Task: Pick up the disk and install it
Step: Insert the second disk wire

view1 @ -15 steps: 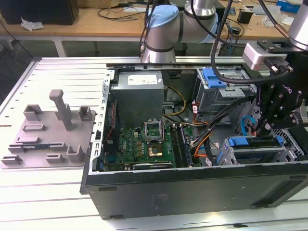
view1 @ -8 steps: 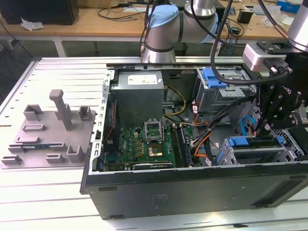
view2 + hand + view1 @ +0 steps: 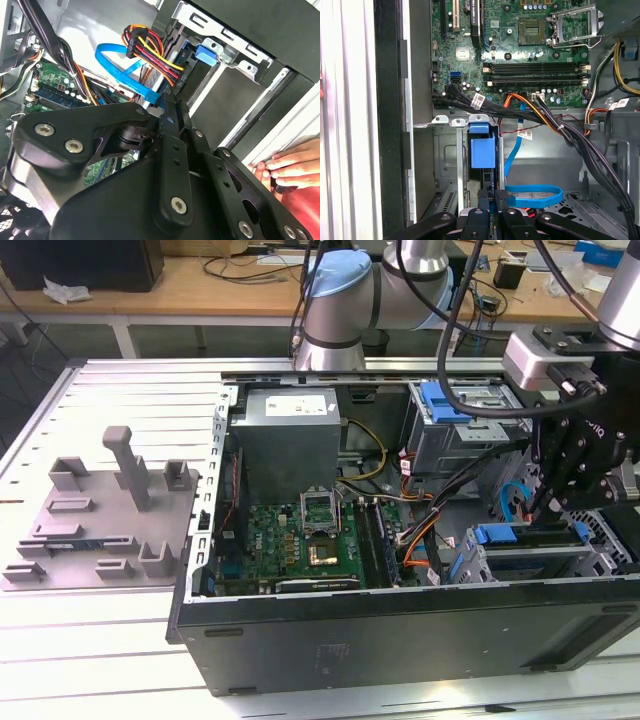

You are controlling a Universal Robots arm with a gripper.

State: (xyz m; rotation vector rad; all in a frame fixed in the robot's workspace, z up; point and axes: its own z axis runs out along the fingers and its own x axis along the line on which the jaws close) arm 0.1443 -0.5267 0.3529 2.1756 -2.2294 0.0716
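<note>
- The arm (image 3: 345,300) is reaching over the open computer case (image 3: 400,625), its gripper (image 3: 491,200) pointing down into the drive bay.
- The jaws are sitting nearly closed, pinching the disk (image 3: 483,150) standing upright in its slot.
- A person's hands are at the table edge.

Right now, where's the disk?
In the first wrist view the disk sits on edge in the silver drive cage, its blue caddy between the claw and the motherboard, beside the blue data cable.
</note>
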